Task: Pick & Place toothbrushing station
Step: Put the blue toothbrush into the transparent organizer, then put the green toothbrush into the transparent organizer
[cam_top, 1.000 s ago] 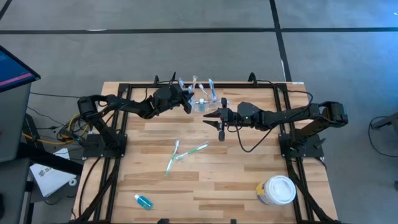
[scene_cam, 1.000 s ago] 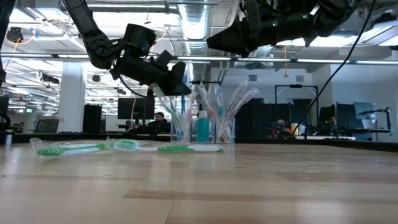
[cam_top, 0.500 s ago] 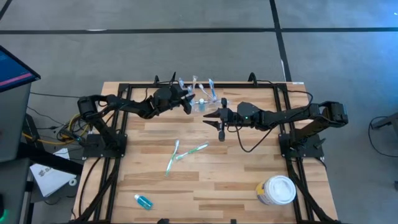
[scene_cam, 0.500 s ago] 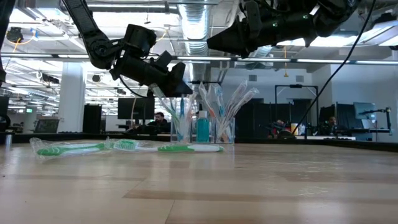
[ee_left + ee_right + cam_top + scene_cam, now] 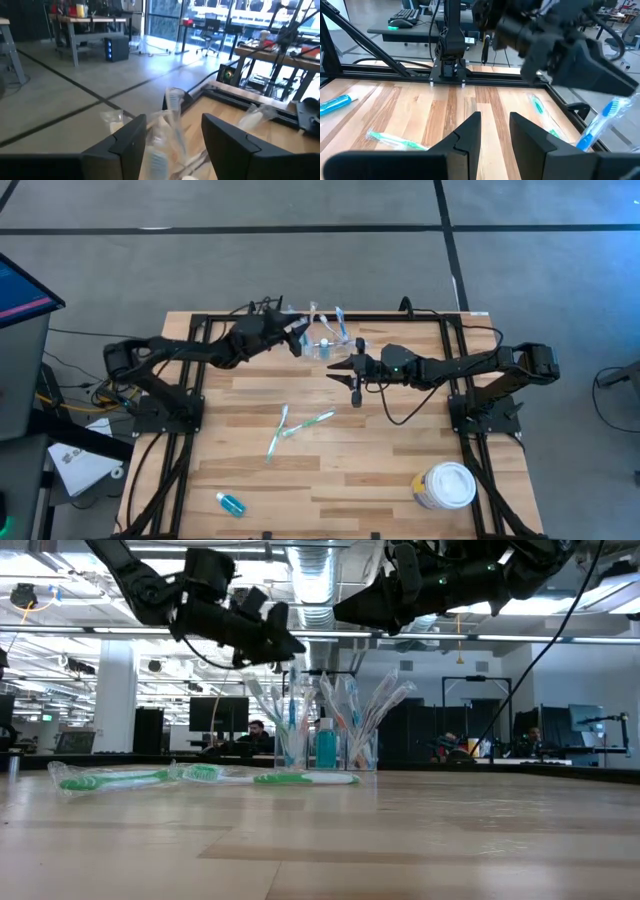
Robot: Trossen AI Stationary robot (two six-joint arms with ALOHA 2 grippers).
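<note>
The left hand [image 5: 296, 336] hangs with its fingers apart and empty, just above the wrapped toothbrushes standing in the clear toothbrushing station [image 5: 327, 345] at the far middle of the bench [image 5: 380, 470]. Two green toothbrushes [image 5: 295, 426] lie loose nearer the front. To its right the right hand [image 5: 342, 370], fingers partly apart and holding nothing, hovers close beside the station. I judge the next pick goes best if one hand drops straight onto a loose brush while the other stays clear.
</note>
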